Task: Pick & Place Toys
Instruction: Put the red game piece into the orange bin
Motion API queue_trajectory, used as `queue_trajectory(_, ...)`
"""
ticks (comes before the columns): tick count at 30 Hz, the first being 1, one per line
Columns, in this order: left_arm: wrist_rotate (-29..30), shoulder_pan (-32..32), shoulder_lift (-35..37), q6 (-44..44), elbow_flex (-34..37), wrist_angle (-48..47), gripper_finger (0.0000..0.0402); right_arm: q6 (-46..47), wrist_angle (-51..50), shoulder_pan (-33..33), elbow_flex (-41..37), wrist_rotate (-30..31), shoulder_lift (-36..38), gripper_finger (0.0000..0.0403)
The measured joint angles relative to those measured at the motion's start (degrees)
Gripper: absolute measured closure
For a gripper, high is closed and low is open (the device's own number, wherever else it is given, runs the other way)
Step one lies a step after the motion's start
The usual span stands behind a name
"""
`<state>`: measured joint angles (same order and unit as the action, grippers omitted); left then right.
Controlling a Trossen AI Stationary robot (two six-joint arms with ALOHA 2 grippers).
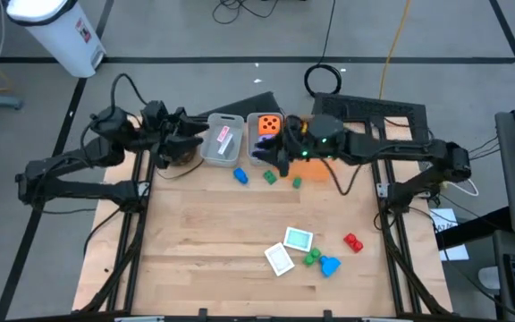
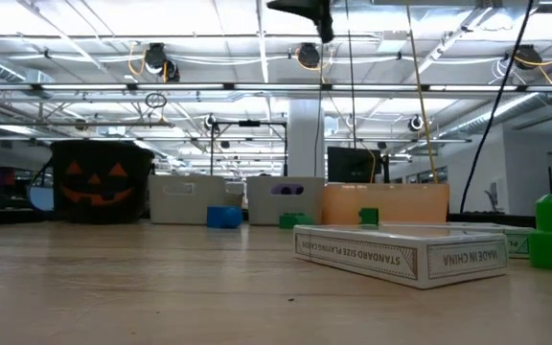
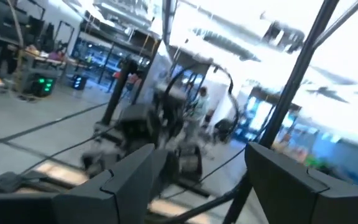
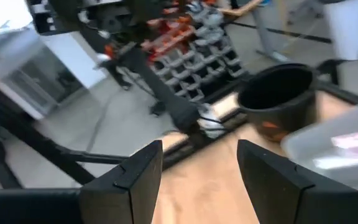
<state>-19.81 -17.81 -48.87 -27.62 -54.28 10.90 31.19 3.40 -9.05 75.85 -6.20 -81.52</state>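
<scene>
Several toys wait on the table [image 1: 204, 233]: two cards [image 1: 289, 249], a red block [image 1: 353, 241], green and blue blocks [image 1: 321, 260] at the near right. Both grippers hang at the far edge, the left gripper [image 1: 184, 141] by the black pot [image 4: 277, 93], the right gripper [image 1: 286, 150] over the bins [image 1: 223, 140]. Both have jaws parted, nothing between them. You should bring the right one down on the red block, straight and centred, then close slowly.

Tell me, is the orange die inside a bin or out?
Inside: the orange die sits in the right grey bin, seen from above.
</scene>
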Motion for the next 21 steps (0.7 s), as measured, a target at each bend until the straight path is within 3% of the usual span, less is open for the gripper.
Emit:
queue_trajectory(6, -4.7, 1.1, -2.6, -0.4, 0.0, 0.5, 0.0147, 1.6, 6.0, 2.5, 0.0, -7.7, -3.8, 0.0204)
queue_trajectory(11, -3.9, 3.5, -3.8, 1.5, 0.0, -4.5, 0.0147, 2.2, -2.0, 5.6, 0.0, -10.3, -1.4, 0.0204)
queue_trajectory(16, 0.3, 6.0, -6.7, 2.4, 0.0, -7.4, 0.0147, -1.6, -17.8, 10.4, 0.1, -6.8, 2.8, 0.0204)
queue_trajectory(21, 2.3, 8.6, -10.1, 0.9, 0.0, -9.0, 0.0147, -6.4, -42.3, 15.7, 0.1, -1.5, 6.3, 0.0204)
